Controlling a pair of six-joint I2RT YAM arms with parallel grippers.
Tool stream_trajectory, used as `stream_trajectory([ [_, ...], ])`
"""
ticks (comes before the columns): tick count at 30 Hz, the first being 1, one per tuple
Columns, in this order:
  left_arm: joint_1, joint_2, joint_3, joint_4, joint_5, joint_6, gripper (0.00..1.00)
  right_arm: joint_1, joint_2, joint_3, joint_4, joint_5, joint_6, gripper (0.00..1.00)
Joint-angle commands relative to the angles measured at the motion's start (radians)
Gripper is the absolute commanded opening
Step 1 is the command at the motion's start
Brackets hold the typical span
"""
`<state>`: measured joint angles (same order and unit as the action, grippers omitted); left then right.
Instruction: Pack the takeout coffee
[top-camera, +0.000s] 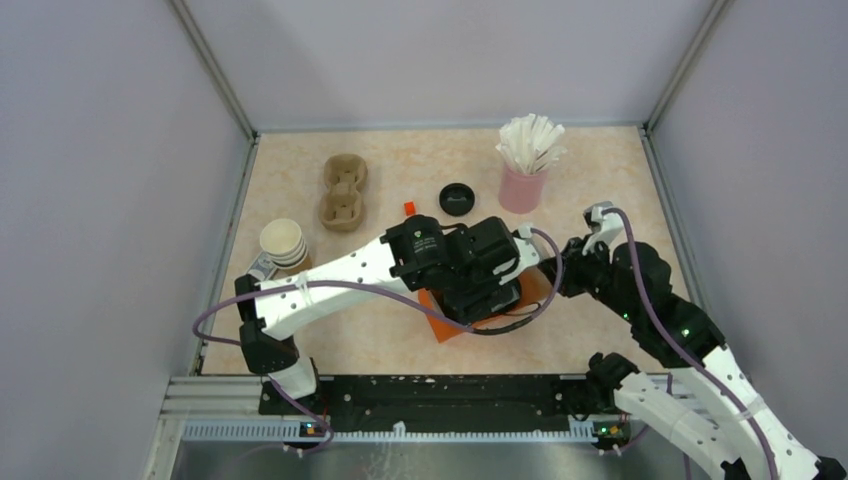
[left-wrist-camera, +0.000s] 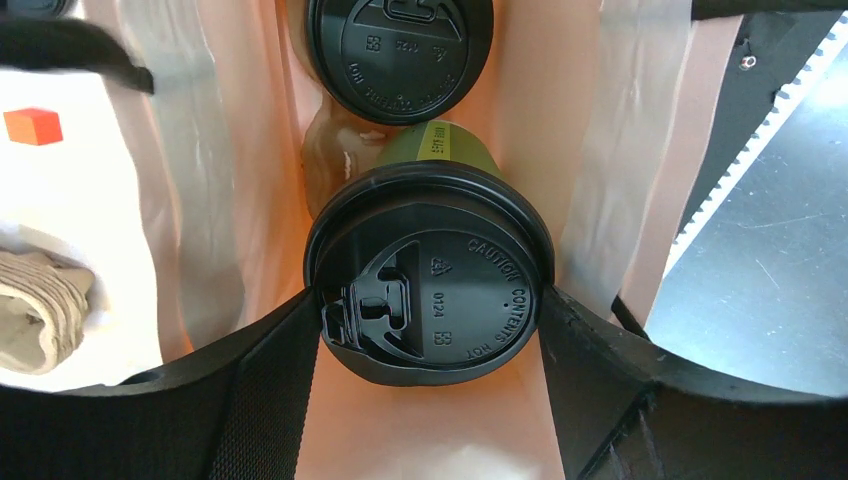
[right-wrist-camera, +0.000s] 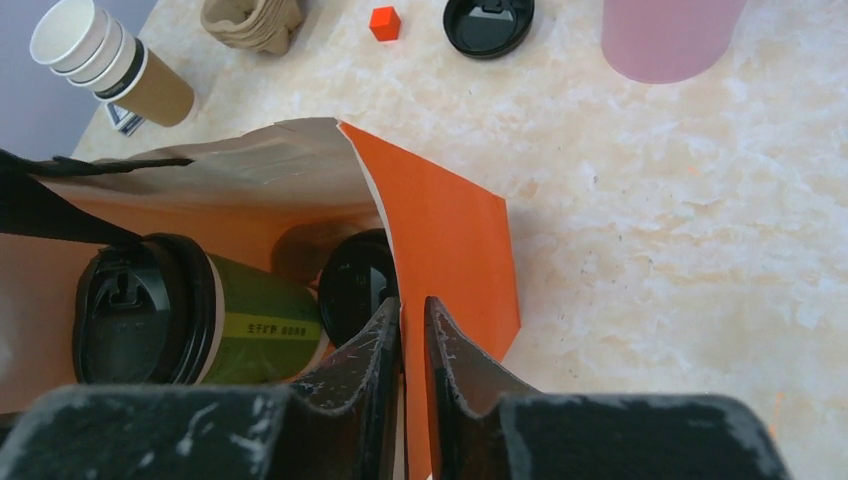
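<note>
The takeout coffee (left-wrist-camera: 430, 280), an olive cup with a black lid, is inside the open orange bag (right-wrist-camera: 450, 240). My left gripper (left-wrist-camera: 430, 300) is shut on it, one finger on each side of the lid. It also shows in the right wrist view (right-wrist-camera: 190, 310). A second lidded cup (left-wrist-camera: 400, 50) sits deeper in the bag. My right gripper (right-wrist-camera: 412, 305) is shut on the bag's right wall and holds the mouth open. In the top view the left gripper (top-camera: 480, 265) covers the bag (top-camera: 445, 322), with the right gripper (top-camera: 555, 275) at its right edge.
A stack of lidless cups (top-camera: 283, 245) stands at the left and a cardboard cup carrier (top-camera: 344, 190) behind it. A loose black lid (top-camera: 457, 199), a small red cube (top-camera: 409, 208) and a pink cup of straws (top-camera: 523, 185) sit at the back.
</note>
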<state>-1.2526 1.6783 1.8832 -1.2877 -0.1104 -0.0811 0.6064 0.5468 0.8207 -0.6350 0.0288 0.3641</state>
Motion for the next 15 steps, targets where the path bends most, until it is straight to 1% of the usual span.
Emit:
stream_trajectory([
  [1, -0.021, -0.021, -0.015, 0.069, -0.034, 0.033, 0.54, 0.009, 0.006, 0.067, -0.047, -0.017, 0.012, 0.16],
  [4, -0.032, -0.011, -0.016, 0.061, -0.045, 0.05, 0.54, 0.009, 0.018, 0.104, -0.045, -0.024, 0.002, 0.29],
  [6, -0.034, -0.009, -0.02, 0.055, -0.047, 0.054, 0.54, 0.009, 0.037, 0.124, -0.04, -0.024, -0.006, 0.35],
  [10, -0.038, -0.004, -0.02, 0.046, -0.048, 0.068, 0.53, 0.009, 0.105, 0.182, -0.029, -0.019, -0.041, 0.38],
  [15, -0.043, -0.001, -0.014, 0.043, -0.05, 0.072, 0.53, 0.009, 0.258, 0.286, -0.08, -0.024, -0.105, 0.43],
])
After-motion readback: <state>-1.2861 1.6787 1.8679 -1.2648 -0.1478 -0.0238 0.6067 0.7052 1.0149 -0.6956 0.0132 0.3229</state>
